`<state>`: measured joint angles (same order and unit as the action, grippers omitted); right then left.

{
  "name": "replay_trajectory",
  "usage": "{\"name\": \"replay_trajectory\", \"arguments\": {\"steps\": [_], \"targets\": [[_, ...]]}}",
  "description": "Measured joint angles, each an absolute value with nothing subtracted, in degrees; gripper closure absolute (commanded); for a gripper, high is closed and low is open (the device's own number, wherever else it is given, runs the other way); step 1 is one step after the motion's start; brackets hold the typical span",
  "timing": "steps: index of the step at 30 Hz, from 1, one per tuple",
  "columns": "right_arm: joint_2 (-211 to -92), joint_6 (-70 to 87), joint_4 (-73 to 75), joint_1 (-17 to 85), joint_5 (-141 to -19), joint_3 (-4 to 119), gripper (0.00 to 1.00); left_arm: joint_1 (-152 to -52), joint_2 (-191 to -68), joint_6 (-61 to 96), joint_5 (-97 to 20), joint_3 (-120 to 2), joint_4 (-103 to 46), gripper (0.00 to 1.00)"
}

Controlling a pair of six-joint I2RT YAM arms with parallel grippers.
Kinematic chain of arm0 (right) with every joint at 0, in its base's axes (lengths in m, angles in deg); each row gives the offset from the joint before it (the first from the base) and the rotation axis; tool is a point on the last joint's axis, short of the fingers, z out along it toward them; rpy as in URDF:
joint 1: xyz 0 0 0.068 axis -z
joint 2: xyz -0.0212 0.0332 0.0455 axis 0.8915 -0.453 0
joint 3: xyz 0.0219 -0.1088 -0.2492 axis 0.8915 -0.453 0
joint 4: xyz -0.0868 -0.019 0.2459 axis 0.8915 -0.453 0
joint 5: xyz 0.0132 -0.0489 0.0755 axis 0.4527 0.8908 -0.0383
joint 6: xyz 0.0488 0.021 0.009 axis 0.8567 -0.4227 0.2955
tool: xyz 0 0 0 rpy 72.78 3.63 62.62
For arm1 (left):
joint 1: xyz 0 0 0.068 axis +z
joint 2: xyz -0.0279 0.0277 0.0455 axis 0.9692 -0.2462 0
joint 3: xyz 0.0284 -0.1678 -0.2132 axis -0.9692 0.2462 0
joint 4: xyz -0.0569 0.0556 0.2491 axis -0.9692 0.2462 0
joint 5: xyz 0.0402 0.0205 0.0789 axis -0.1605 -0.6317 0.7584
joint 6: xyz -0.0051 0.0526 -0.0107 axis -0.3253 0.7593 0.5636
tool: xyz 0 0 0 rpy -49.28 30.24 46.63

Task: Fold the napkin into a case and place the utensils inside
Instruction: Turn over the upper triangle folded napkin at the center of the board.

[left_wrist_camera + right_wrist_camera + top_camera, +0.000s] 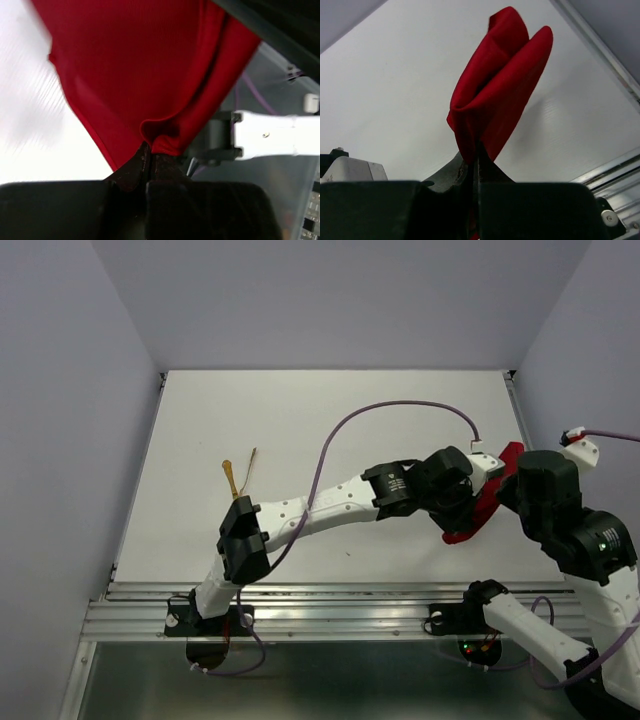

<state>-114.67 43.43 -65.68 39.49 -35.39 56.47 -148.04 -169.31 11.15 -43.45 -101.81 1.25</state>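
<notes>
- Red napkin (474, 525) is being held bunched over the table's (300, 410) right side.
- Left gripper (150, 156) is pinching one napkin fold.
- Right gripper (474, 156) is clamping another fold.
- Gold knife (231, 478) and fork (250, 466) are lying left, well apart from it.

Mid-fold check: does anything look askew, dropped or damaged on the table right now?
Nothing spilled or damaged. The napkin is bunched in loose folds, pinched by the left end effector and right end effector near the right edge of the table, not flat. The utensils lie far left, angled into a V.
</notes>
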Motion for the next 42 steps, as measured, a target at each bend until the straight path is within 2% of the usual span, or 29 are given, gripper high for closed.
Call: {"name": "replay_trajectory", "arguments": {"steps": [6,10,15,20,26,33,42], "targets": [[-116.14,41.07,-71.40,39.49,-30.78,62.61,0.99,-148.43,-172.04,9.23,-49.11,-105.27,-3.71,1.00],[-122.19,37.36,-71.27,39.53,-30.30,62.87,0.99,-147.73,-172.30,6.76,-51.06,-103.36,-6.61,1.00],[-133.51,31.76,-66.94,39.73,-34.76,61.52,0.99,-142.27,-170.10,3.94,-54.07,-88.70,-18.35,1.00],[-145.78,27.46,-56.67,39.69,-40.90,59.77,0.99,-135.36,-164.70,1.71,-55.69,-73.70,-25.48,1.00],[-153.75,26.10,-46.90,39.55,-47.67,59.57,0.99,-131.10,-159.84,1.60,-55.60,-64.90,-29.10,1.00],[-153.29,27.26,-42.07,39.40,-50.12,59.66,0.99,-131.38,-156.96,2.34,-50.99,-65.49,-26.72,1.00],[-145.78,30.36,-37.94,40.41,-50.17,58.89,0.99,-135.01,-156.57,2.93,-38.66,-77.22,-12.54,1.00]]}}
